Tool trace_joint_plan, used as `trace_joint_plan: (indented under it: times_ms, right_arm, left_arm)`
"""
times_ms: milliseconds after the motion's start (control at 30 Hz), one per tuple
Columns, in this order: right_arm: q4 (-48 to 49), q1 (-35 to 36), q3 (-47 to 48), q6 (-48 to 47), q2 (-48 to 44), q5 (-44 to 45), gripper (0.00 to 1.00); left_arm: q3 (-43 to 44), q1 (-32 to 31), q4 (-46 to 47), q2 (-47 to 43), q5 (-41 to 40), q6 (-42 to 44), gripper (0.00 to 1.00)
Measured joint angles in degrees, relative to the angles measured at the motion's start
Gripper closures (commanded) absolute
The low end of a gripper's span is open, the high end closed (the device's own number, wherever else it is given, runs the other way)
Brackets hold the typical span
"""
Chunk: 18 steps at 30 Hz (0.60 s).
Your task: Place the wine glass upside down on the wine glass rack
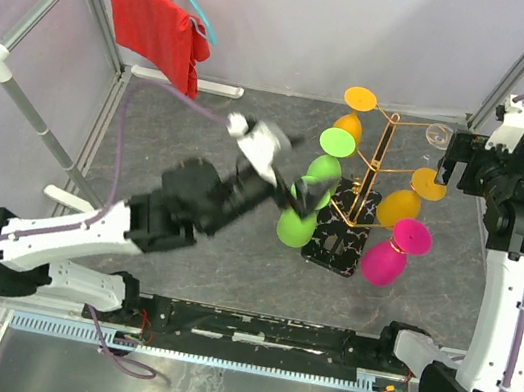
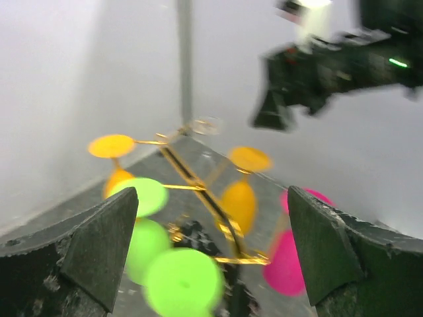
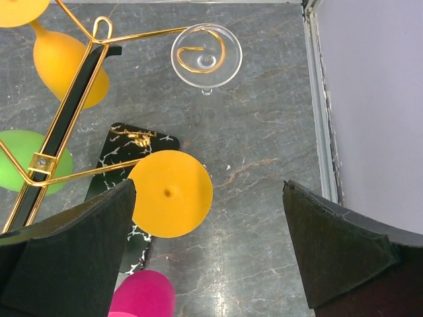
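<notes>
The wine glass rack (image 1: 377, 166) is gold wire on a black white-veined base (image 1: 335, 244). Upside-down glasses hang on its arms: two green (image 1: 295, 227), two orange (image 1: 399, 208), one pink (image 1: 382, 263) and one clear (image 1: 437, 136). My left gripper (image 1: 305, 195) is open right beside the lower green glass, empty. In the blurred left wrist view, that glass's foot (image 2: 182, 281) lies low between the fingers (image 2: 86, 251). My right gripper (image 1: 454, 171) is open and empty, above the right orange glass's foot (image 3: 170, 193). The clear glass (image 3: 206, 54) hangs on a scroll end.
A red cloth (image 1: 160, 26) hangs on a blue hanger from a white pole at the back left. Metal frame posts and pale walls enclose the grey marbled table (image 1: 202, 135). A raised rim (image 3: 324, 119) runs along the table's right edge.
</notes>
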Motion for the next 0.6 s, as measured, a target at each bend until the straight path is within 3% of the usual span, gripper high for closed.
trace_joint_plan:
  times_ms: [67,200,400,600]
  right_arm:
    - [0.1,-0.2,-0.3,0.0,-0.7,-0.6,0.0]
    - [-0.5,-0.3,-1.7,0.0,-2.9,-1.4,0.0]
    - [-1.6,-0.3,-2.9,0.4,-5.1,-2.0,0.0]
    - [-2.2,-0.3,-2.3,2.2,-6.9,0.2,0.0]
  left_arm:
    - [2.8,9.5,-2.3,0.0,5.1,-1.1,0.01]
    - [8.7,21.6,-8.2,3.6,11.5,-2.2,0.01]
    - [18.6,26.4,-15.5,12.7,15.8,-3.9,0.01]
    - [19.2,27.1,-20.0,14.1,15.0,-5.3,0.01]
